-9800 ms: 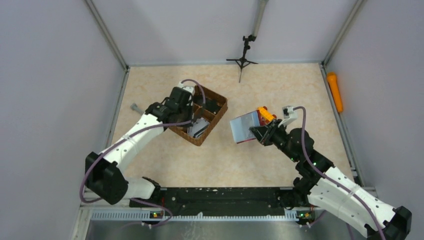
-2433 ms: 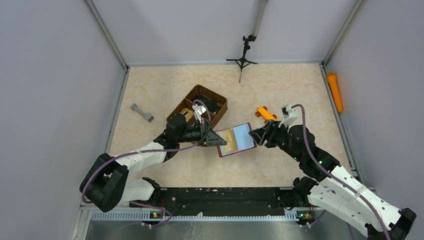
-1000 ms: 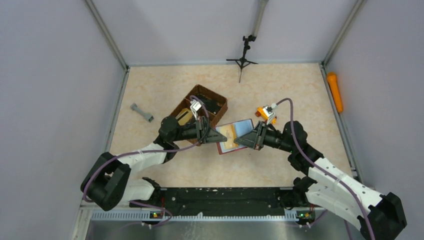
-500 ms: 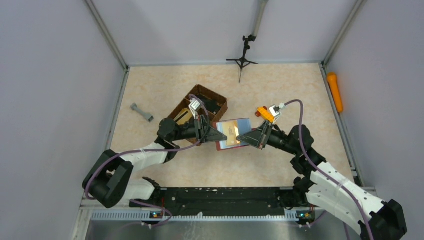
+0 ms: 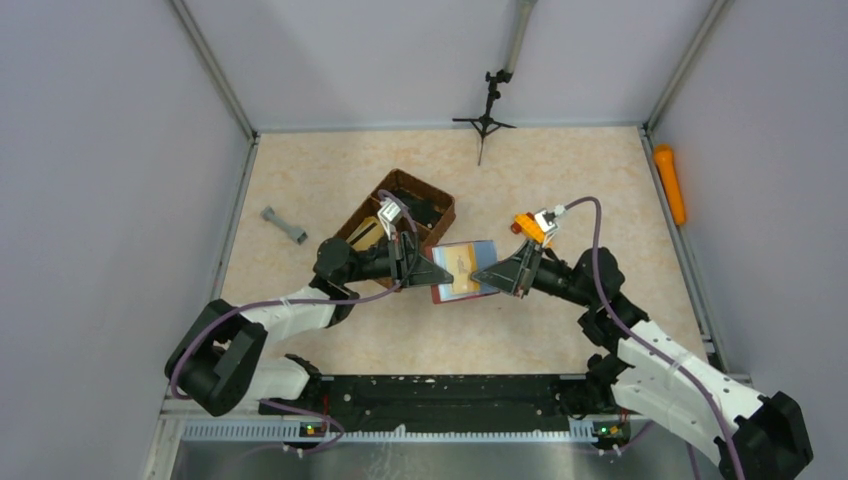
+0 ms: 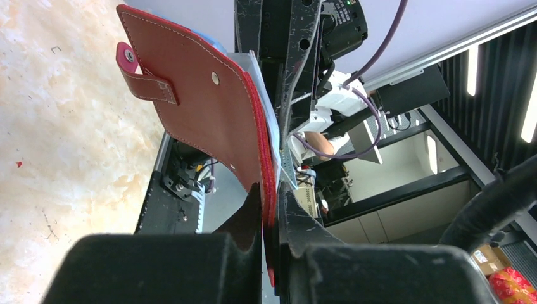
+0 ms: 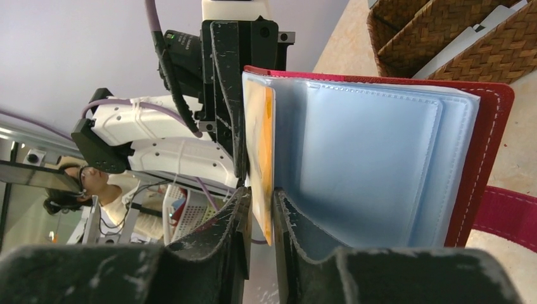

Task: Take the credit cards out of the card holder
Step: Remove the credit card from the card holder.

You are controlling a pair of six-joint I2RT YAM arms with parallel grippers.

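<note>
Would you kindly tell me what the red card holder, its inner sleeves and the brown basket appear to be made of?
The card holder looks like matte dark red leather or imitation, given its pale edge stitching and metal snap. Its inner sleeves seem soft, translucent plastic with pressed seams. The basket appears woven brown fibre, perhaps wicker.

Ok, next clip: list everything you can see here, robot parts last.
card holder: one, dark red, open, centre of scene
tan card: one, in holder's sleeve by right tool
clear sleeves: several, bluish, inside holder
basket: one, brown woven, behind left tool
dumbbell-shaped piece: one, grey, left of basket
toy: one, orange, behind right tool
cylinder: one, orange, far right
tripod: one, black, far edge
left tool: one, black, shut on holder's edge
right tool: one, black, astride tan card, grip unclear
</note>
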